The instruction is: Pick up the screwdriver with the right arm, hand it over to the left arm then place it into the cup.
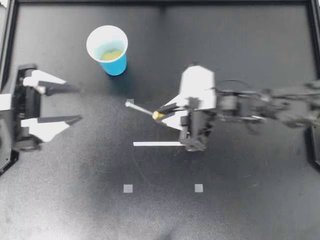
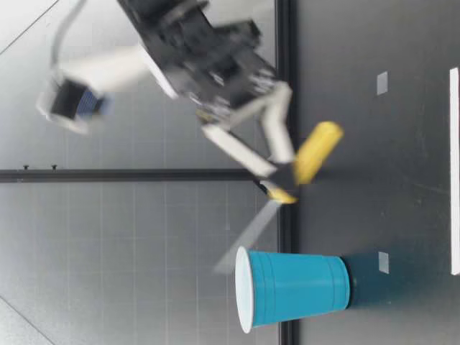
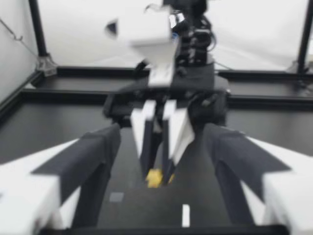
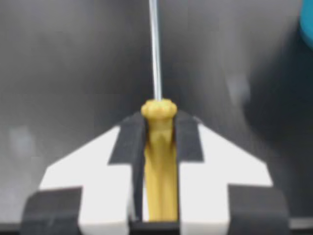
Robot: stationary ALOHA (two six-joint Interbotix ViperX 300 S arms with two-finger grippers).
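Note:
My right gripper (image 1: 161, 115) is shut on the yellow handle of the screwdriver (image 1: 158, 115) near the table's middle. The thin metal shaft (image 1: 140, 108) points toward my left arm. In the low view the screwdriver (image 2: 316, 152) hangs tilted in my right gripper (image 2: 284, 172), shaft end higher than the handle. From the right wrist, the handle (image 4: 159, 166) fills the gap between the pads (image 4: 128, 142). My left gripper (image 1: 80, 104) stands open at the left edge, nothing between its fingers (image 3: 93, 161). The blue cup (image 1: 107, 50) stands upright at the back, left of centre.
A white tape strip (image 1: 157, 144) lies just in front of my right gripper. Two small grey squares (image 1: 128, 188) (image 1: 198, 188) mark the front of the table. A black frame rail (image 1: 160, 3) borders the table. The cup (image 2: 295, 287) has a yellowish bottom.

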